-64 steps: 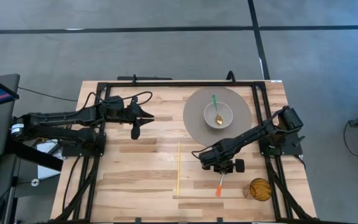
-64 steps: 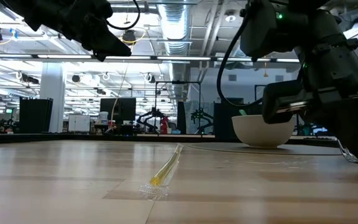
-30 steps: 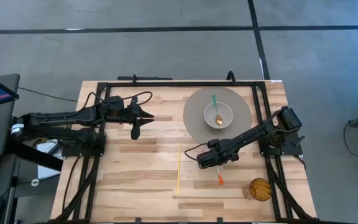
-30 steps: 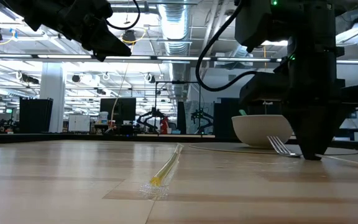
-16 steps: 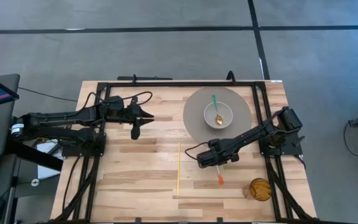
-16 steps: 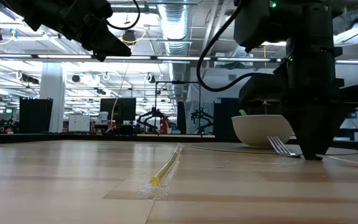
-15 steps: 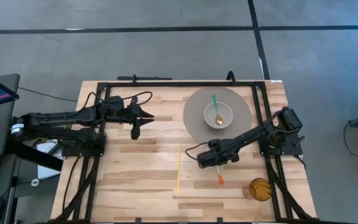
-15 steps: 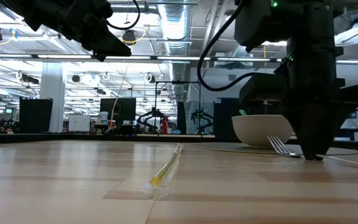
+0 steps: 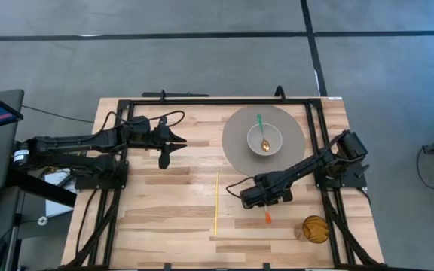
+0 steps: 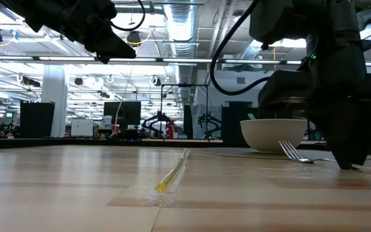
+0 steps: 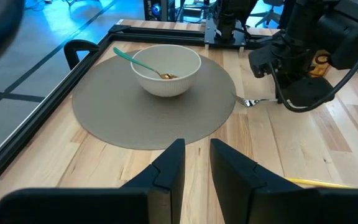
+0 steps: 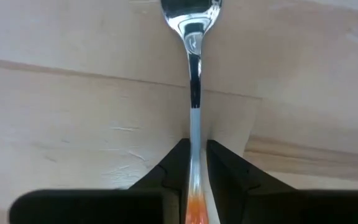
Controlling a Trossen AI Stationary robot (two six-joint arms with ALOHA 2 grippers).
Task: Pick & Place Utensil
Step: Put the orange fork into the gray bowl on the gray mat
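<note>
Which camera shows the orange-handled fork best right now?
The right wrist view: the fork runs lengthwise between the right gripper fingers, still slightly open around its handle. The high view shows only its orange tip; the low and left wrist views show the tines and neck, but not the whole handle.

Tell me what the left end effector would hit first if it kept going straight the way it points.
Judging by its wrist view, the left end effector points across bare wood toward the round grey mat, then the white bowl on it. Depth is unclear, so it might pass above the mat.
</note>
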